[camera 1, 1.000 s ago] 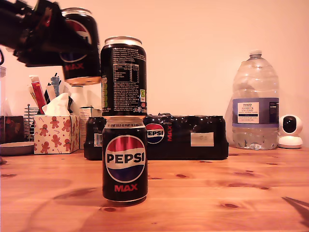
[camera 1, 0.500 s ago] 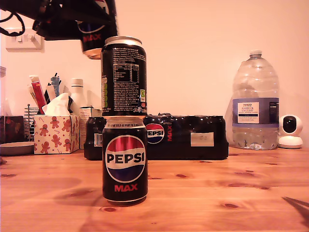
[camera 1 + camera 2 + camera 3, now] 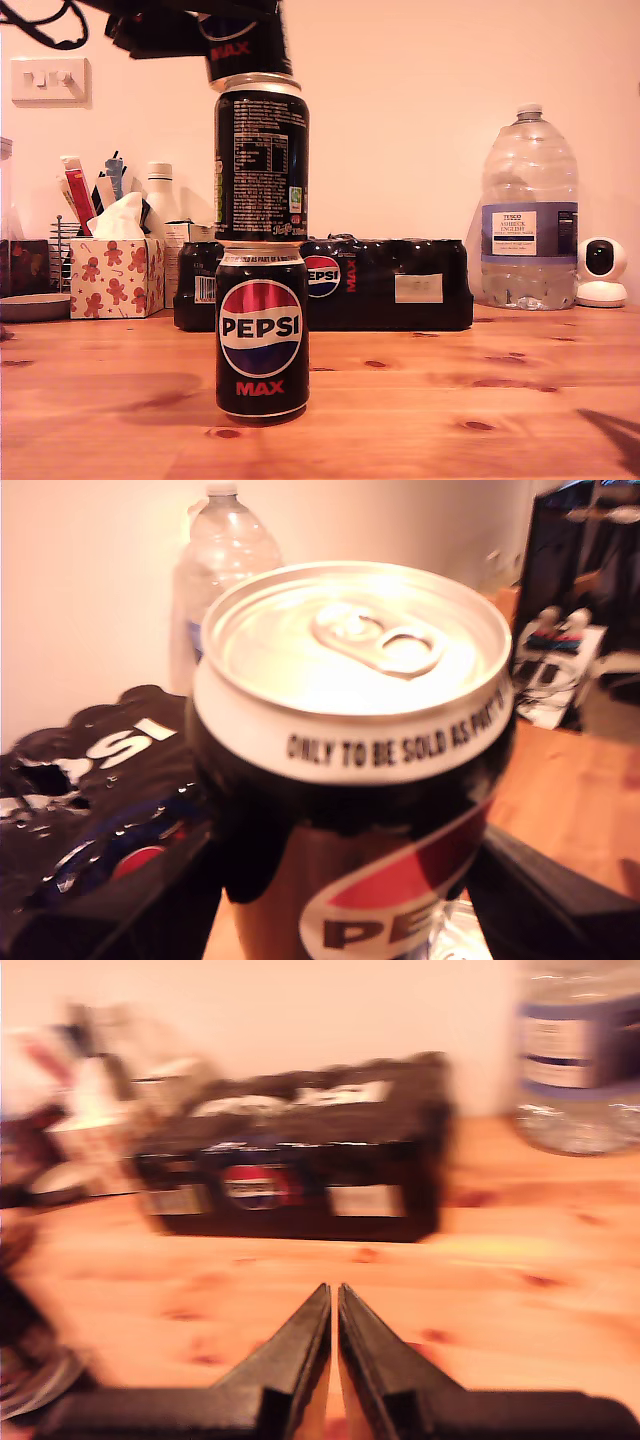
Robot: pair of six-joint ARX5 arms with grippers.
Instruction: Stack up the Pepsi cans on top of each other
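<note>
Cylinders of glossy black Pepsi cans (image 3: 262,235) with silver rims, stacked.

On the counter (image 3: 450,400) a Pepsi can (image 3: 262,334) stood upright with a second Pepsi can (image 3: 262,160) stacked on it. At twelve o'clock above them, a dark arm (image 3: 160,25) held a third Pepsi can (image 3: 245,52) touching the stack's top rim.

The surface (image 3: 480,400) is knotty wood with a soft sheen. The Pepsi cans (image 3: 262,335) are glossy black metal with bare silver rims; the held can's lid (image 3: 355,640) is bright, smooth aluminium. The multipack (image 3: 390,285) wears wrinkled, shiny plastic film. The water bottle (image 3: 529,215) is clear ribbed plastic with a paper label. The tissue box (image 3: 108,277) looks like matt printed card.
</note>
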